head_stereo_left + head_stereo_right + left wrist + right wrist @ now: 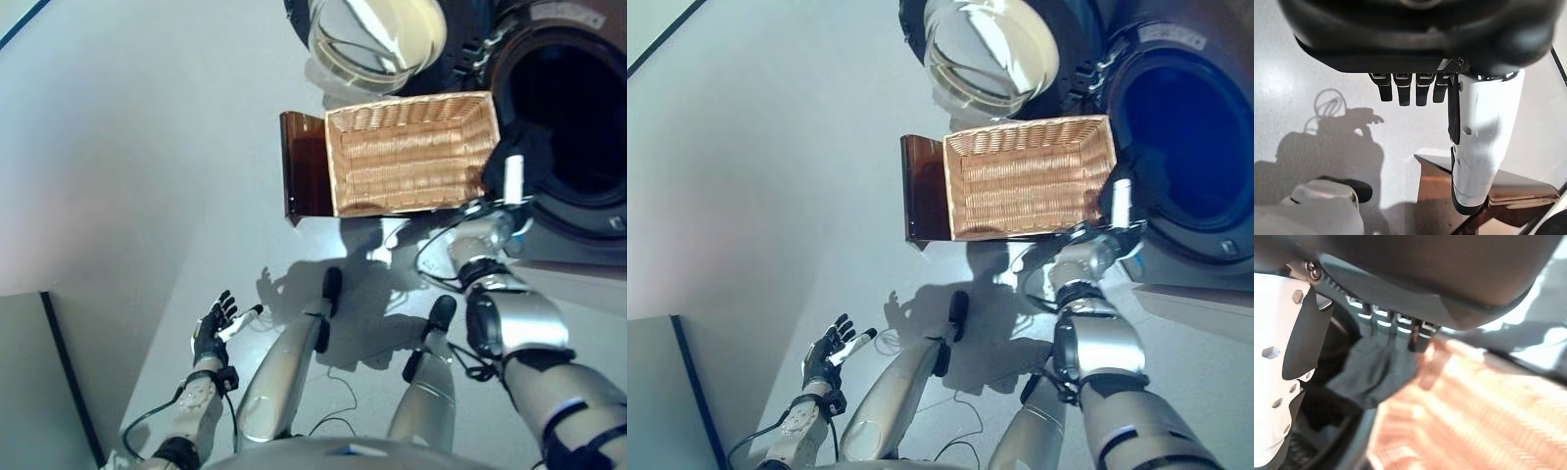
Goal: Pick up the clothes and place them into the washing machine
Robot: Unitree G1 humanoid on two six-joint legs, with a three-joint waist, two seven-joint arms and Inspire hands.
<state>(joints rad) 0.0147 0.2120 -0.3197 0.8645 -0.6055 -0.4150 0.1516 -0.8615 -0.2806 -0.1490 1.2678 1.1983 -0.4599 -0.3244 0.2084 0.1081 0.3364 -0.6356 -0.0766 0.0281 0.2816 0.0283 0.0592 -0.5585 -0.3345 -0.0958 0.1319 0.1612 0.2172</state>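
No words, numbers or signs can be read anywhere. The washing machine (573,127) carries a pale label strip (573,14) on its top edge above the drum opening, but its print is too small to tell.

1 basket (411,152), 1 washer (573,147), 1 garment (1376,372)

L hand (213,328) low, fingers straight; R hand (506,181) extended forward, fingers open at dark cloth (1374,372).
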